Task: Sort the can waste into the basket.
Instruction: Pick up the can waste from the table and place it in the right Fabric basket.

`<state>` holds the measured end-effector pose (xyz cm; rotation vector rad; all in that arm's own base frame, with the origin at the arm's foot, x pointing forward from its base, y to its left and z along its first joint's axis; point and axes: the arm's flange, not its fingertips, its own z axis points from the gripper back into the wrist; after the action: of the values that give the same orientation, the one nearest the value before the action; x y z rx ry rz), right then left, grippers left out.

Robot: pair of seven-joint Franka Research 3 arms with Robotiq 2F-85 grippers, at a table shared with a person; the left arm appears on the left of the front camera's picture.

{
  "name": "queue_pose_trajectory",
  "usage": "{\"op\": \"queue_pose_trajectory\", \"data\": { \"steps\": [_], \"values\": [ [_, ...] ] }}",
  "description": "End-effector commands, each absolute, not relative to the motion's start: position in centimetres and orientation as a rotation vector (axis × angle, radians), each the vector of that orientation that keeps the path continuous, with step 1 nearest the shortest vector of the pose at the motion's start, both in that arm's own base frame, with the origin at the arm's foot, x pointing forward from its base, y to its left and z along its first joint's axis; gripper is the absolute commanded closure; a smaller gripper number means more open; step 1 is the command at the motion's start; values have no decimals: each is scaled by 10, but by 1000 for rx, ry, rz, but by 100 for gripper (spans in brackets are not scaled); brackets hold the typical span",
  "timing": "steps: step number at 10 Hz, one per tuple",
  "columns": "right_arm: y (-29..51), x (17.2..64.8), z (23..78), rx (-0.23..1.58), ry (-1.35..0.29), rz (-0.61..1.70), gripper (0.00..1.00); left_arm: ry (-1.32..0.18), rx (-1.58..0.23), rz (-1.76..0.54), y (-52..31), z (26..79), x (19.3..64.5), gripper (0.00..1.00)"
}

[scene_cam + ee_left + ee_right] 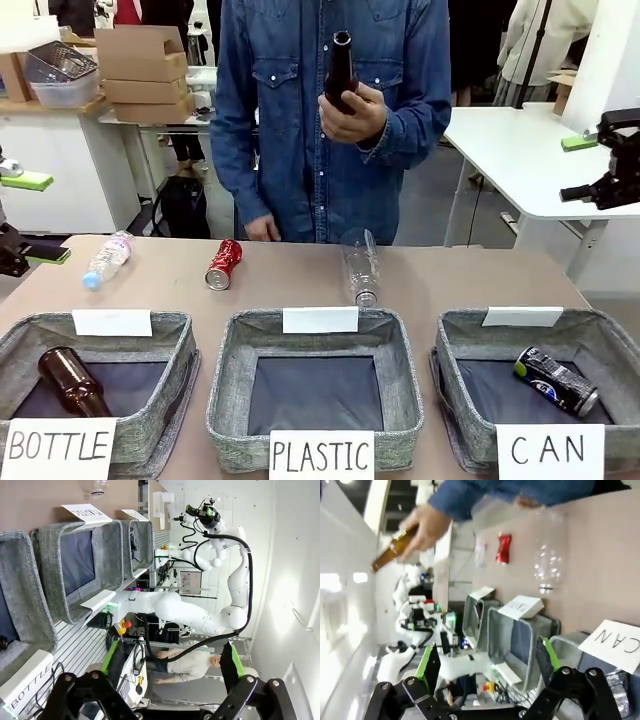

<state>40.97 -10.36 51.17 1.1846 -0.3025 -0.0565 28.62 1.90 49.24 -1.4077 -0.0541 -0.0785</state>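
1 of 2 cans is sorted: the dark can [556,380] lies in the CAN basket [590,335]. The red can [223,264] lies on the table [450,280], well apart from the right gripper [485,680] and left gripper [170,680] — both wide open, empty.

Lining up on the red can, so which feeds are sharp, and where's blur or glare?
Front view: sharp, evenly lit, red can clear. Right wrist view: blurred throughout, the person's hand and brown bottle smeared, left edge washed out white. Left wrist view: sharp, with a bright, washed-out wall on the right.
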Motion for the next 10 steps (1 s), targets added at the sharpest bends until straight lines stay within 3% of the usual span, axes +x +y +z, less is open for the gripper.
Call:
{"op": "queue_pose_trajectory", "data": {
  "steps": [1, 8, 10],
  "values": [
    [-110, 397, 521, 1227, -274, 122, 0, -55, -1420, -84, 18, 495, 284, 0],
    [-110, 397, 521, 1227, -274, 122, 0, -55, -1420, -84, 18, 495, 284, 0],
    [-110, 397, 521, 1227, -274, 122, 0, -44, -1327, -66, 35, 510, 277, 0]
  ]
}}
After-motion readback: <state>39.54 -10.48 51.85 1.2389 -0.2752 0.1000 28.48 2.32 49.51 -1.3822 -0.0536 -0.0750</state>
